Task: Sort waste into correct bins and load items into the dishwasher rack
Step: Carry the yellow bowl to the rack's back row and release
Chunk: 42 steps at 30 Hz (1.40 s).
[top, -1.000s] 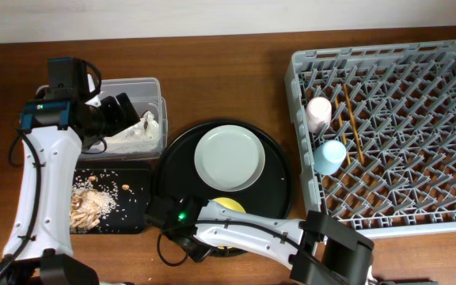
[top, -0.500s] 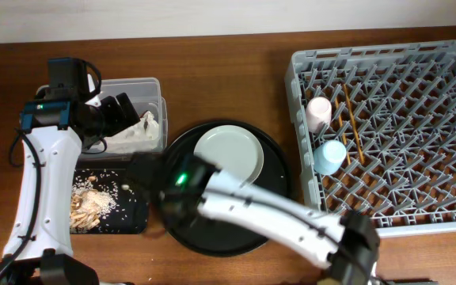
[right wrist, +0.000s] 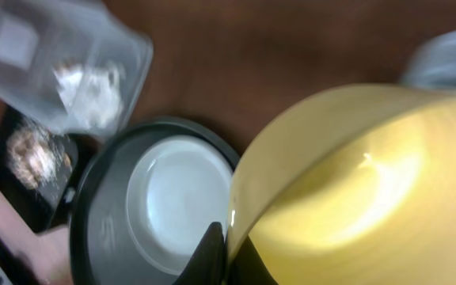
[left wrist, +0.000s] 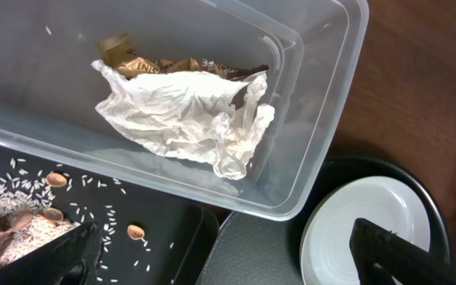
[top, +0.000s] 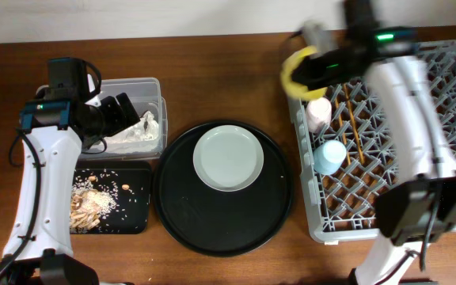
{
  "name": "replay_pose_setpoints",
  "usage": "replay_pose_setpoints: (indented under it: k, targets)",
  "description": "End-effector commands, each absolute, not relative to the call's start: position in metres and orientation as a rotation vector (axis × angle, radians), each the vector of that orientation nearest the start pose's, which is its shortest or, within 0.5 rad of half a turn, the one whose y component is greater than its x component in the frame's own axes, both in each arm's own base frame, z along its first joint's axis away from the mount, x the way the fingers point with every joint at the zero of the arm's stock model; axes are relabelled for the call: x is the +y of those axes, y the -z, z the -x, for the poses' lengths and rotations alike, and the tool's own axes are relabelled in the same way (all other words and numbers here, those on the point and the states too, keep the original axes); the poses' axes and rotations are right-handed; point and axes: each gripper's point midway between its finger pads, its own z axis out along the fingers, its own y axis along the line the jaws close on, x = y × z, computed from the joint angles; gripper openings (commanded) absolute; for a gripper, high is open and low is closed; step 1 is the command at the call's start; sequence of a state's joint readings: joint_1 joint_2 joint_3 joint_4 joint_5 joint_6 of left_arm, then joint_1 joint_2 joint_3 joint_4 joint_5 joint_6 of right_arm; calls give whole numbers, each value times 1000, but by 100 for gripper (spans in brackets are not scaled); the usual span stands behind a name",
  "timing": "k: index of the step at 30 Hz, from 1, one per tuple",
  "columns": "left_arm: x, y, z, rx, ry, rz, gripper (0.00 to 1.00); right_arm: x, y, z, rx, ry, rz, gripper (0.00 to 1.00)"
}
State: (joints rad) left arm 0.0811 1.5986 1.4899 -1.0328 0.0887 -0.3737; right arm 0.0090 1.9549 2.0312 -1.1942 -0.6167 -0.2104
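Observation:
My right gripper (top: 315,66) is shut on the rim of the small yellow bowl (top: 297,74), holding it tilted in the air over the far left corner of the grey dishwasher rack (top: 418,198). In the right wrist view the fingers (right wrist: 212,252) pinch the bowl's (right wrist: 355,190) edge. A pink cup (top: 318,114), a blue cup (top: 330,156) and chopsticks (top: 352,120) sit in the rack. The pale grey plate (top: 229,157) lies on the round black tray (top: 212,229). My left gripper (top: 123,111) hangs open over the clear tub (top: 155,87), which holds a white napkin (left wrist: 184,119) and a gold-brown wrapper (left wrist: 161,65).
The shallow black tray (top: 133,218) at the front left holds food scraps (top: 89,204) and scattered rice. Bare wooden table (top: 228,71) shows between the tub and the rack. The rack's near edge sits close to the table front.
My right arm has swung from the round tray's left side up and to the right, carrying the yellow bowl to the rack's far left corner. The left arm has stayed still.

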Motion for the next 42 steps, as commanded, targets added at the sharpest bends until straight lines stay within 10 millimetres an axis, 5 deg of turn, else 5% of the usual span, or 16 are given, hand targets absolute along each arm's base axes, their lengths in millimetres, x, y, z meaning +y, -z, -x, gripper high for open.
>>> replay_pose_setpoints:
  k: [1,3,10,17,26,42]
  targets:
    - [18,-197,-381,2633,197,575,99,67,-284,-456,2204,-980,566,4]
    - [18,-197,-381,2633,197,575,99,22,-282,-464,2101,-1087,480,4]
    - [18,-197,-381,2633,197,575,99,-30,-255,-479,1927,-1351,298,4]
    - [18,-197,-381,2633,197,575,99,-35,-219,-492,1902,-1462,232,4]
    - [18,-197,-381,2633,197,575,99,-44,-183,-491,2083,-1360,184,4]
    - [18,-197,-381,2633,197,575,99,-63,-160,-477,2179,-1363,49,9]
